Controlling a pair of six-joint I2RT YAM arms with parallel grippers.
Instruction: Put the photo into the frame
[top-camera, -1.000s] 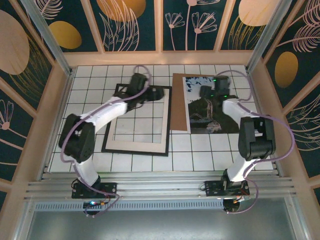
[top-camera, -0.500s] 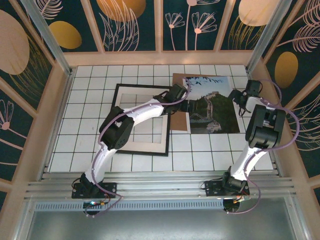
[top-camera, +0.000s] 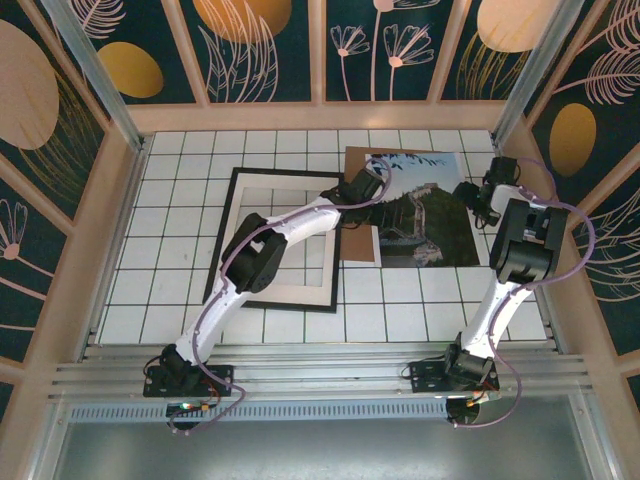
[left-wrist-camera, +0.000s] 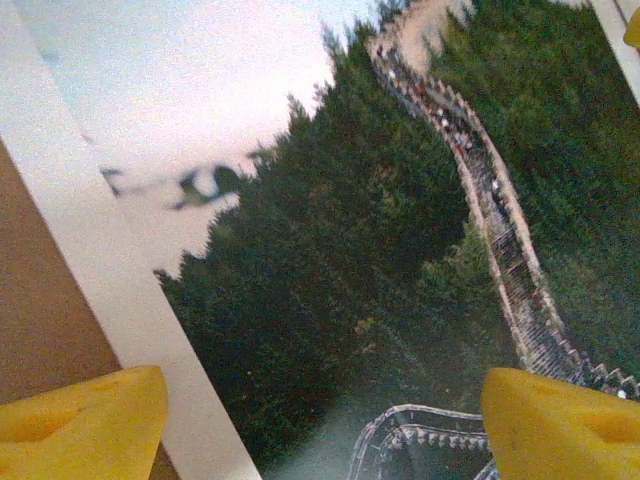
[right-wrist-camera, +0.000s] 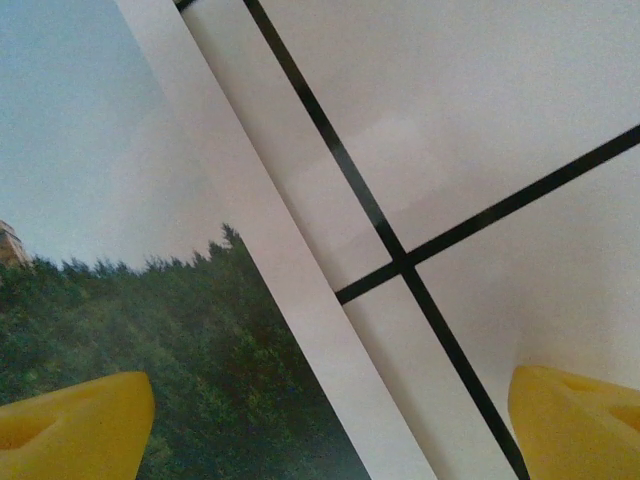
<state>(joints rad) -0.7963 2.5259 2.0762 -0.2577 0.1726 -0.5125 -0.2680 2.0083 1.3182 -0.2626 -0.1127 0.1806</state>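
The frame (top-camera: 223, 235) sits empty on the left of the table (top-camera: 175, 190), just beside the brown backing board (top-camera: 358, 235). The photo (top-camera: 425, 225) lies face up to its right, partly on that board. It's a thin, light, floppy print lying flat, so I'd take it by the white border. The left gripper (top-camera: 372, 195) is spread wide over the photo's left border, holding nothing. The right gripper (top-camera: 470, 195), also wide and empty, straddles the right edge, one finger over bare table. Can't tell if either touches the paper, the wrist views are too close.
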